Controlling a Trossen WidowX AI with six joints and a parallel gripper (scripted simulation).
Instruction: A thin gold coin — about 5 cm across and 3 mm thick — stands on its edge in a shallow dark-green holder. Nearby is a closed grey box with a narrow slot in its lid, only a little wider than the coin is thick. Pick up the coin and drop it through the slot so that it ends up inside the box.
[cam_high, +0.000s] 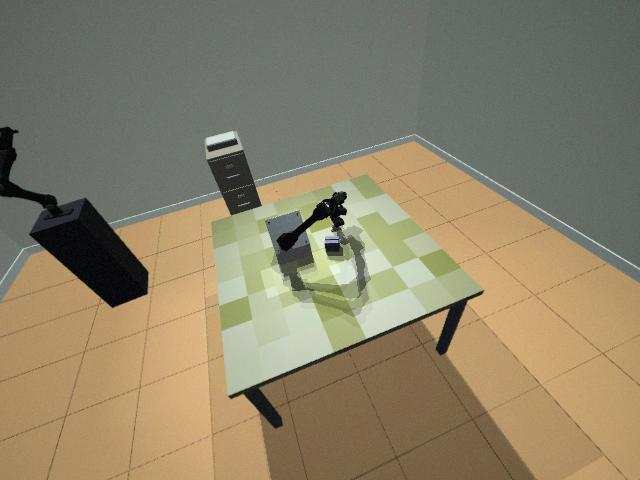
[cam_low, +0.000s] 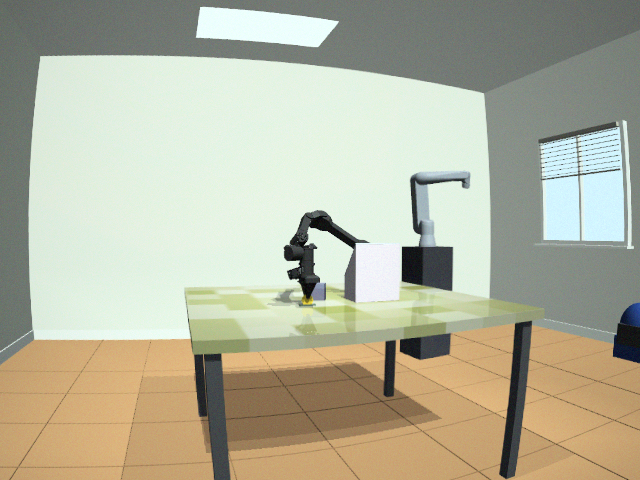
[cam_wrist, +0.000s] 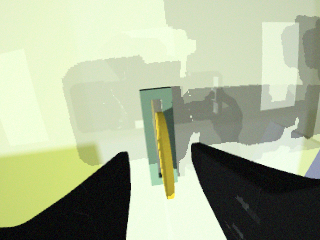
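So the gold coin is on its edge in the little green holder, and the gripper is pointing straight down at it. The fingers are spread, with nothing pinched between them. In the wrist view the coin sits in the gap between the two black fingertips, upright and pretty much edge-on to the camera, with bare space on both sides, so neither finger is touching it. Its near end reaches in between the fingers, while the far end stretches out past the tips toward the far end of the holder. It looks a touch slanted in that view, top toward the camera, and the slot it's standing in shows alongside it.

From the exterior view, the fingertips are right down around the coin, just above the patchwork green table. The grey box is near the holder, with a dark slot line across its lid in the top view. The coin is outside the box. Big pale block is on the table too, by the arm's base, well apart from the coin.
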